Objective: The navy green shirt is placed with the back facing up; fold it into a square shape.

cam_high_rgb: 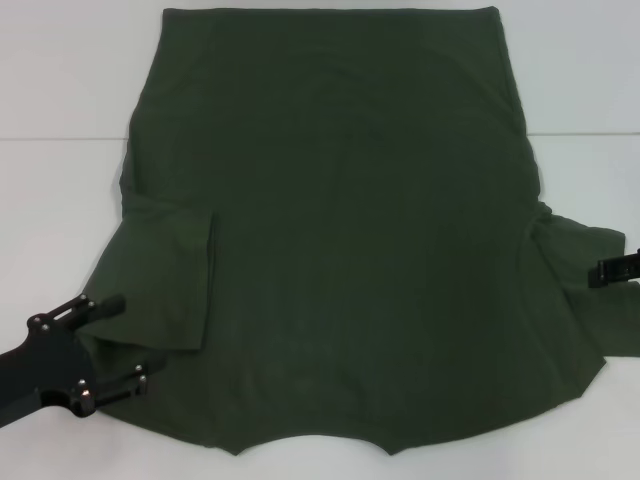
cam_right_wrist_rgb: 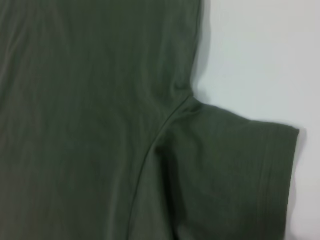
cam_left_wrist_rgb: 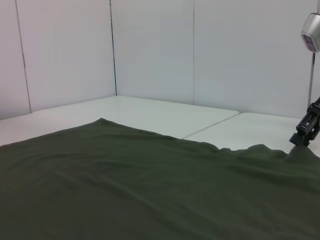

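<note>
Head view: the navy green shirt (cam_high_rgb: 350, 230) lies spread flat on a white table (cam_high_rgb: 60, 80), plain side up, filling most of the picture. Its long axis runs away from the robot, with the straight hem at the far edge and the curved neckline at the near edge, so the collar points toward the robot. The sleeve on the robot's left is already folded inward over the body, its cuff edge making a straight line on the cloth. The left gripper (cam_high_rgb: 128, 340) sits at the near left corner, its fingers spread open with the edge of that folded sleeve between them; whether they touch the cloth is unclear. The right gripper (cam_high_rgb: 612, 270) shows only at the right edge, over the right sleeve, and its finger state cannot be told. Left wrist view: a low look across the shirt (cam_left_wrist_rgb: 125, 190) toward white walls, with the right gripper (cam_left_wrist_rgb: 305, 132) far off at the shirt's edge. Right wrist view: the right sleeve (cam_right_wrist_rgb: 240, 170) lies flat and unfolded on the table (cam_right_wrist_rgb: 260, 50). By my judgement the fold has barely begun: the right sleeve, both sides and the lengthwise folds remain.
</note>
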### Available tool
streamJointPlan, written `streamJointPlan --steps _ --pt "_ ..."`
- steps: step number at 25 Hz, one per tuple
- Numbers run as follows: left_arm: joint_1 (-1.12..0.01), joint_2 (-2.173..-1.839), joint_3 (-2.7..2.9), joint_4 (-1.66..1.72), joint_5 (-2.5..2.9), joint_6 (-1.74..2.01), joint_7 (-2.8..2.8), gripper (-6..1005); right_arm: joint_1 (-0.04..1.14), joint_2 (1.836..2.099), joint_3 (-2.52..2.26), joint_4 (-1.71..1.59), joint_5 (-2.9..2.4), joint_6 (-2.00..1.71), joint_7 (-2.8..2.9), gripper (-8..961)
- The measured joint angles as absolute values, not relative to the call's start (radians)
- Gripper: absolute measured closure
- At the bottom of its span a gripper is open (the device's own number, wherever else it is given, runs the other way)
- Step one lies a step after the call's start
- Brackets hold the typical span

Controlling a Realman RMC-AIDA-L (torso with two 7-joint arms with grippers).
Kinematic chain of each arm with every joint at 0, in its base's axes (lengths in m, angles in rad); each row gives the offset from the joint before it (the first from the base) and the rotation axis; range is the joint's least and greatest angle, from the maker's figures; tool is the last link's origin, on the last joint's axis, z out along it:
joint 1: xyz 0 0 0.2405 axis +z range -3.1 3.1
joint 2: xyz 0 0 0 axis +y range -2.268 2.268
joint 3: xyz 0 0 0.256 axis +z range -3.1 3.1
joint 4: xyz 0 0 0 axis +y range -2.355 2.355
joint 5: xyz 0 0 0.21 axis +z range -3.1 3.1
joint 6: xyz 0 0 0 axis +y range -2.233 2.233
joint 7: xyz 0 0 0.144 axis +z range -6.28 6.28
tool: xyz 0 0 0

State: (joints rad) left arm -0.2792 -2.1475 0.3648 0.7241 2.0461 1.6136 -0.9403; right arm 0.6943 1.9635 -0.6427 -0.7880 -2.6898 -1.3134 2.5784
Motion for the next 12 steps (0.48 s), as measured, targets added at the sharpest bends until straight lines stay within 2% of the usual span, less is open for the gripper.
streamJointPlan --steps 12 --pt "-0.283 -2.147 0.365 0.724 2.046 1.600 -0.940 145 0.697 1.973 -0.685 -0.770 -2.691 -1.281 2.585 61"
